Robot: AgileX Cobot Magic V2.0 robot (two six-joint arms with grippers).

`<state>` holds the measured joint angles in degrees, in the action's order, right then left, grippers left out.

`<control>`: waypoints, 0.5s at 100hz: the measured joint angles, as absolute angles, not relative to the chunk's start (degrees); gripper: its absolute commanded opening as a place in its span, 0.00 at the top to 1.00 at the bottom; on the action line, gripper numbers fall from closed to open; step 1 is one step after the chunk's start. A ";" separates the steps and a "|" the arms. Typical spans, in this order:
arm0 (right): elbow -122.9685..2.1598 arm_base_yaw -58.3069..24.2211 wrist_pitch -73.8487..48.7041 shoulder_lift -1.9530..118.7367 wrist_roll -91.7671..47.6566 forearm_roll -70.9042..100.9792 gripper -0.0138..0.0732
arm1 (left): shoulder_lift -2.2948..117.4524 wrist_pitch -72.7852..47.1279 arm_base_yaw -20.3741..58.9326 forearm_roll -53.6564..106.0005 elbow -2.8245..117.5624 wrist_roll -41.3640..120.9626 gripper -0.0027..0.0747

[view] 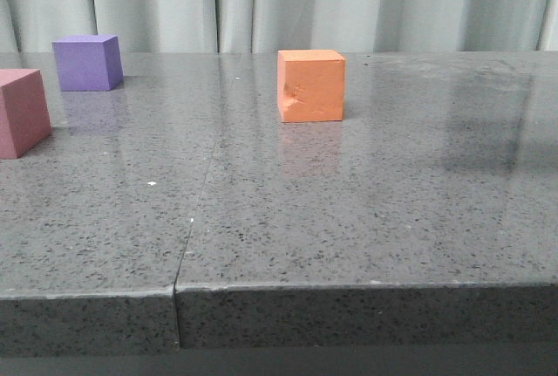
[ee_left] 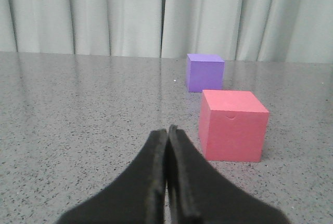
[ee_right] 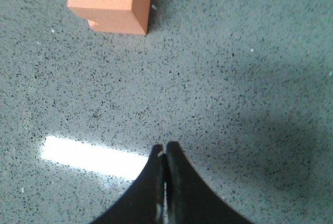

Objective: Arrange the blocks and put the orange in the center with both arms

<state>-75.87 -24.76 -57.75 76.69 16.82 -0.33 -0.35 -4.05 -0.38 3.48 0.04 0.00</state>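
Fingers (ee_right: 165, 154) closed; orange cube (view: 311, 85) upright, dent frontward

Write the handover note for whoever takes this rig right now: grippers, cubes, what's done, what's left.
Left gripper: shut, empty, low over the table, pointing toward the pink-red cube with the purple cube behind it.
Right gripper: shut, empty, raised above the table; the orange cube sits ahead of it, untouched.
Layout in the front view: pink-red cube at the left edge, purple cube just behind it, orange cube alone near the middle, dented face toward the camera.
Done: nothing is gripped; the cubes are not in a row.
Left: line up the blocks with orange between purple and pink-red.
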 measured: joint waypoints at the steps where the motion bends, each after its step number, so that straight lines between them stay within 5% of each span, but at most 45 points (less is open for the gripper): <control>1: -75.44 -24.76 -57.37 76.34 16.71 -0.42 0.92 | -0.35 -4.05 -0.38 3.48 0.04 0.00 0.99; 50: -46.59 -24.76 -39.31 53.41 13.80 -1.26 0.92 | -0.35 -2.50 -0.38 3.48 0.04 0.00 0.99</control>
<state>-46.59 -24.76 -39.31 53.41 13.80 -1.26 -0.35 -2.50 -0.38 3.48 0.04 0.00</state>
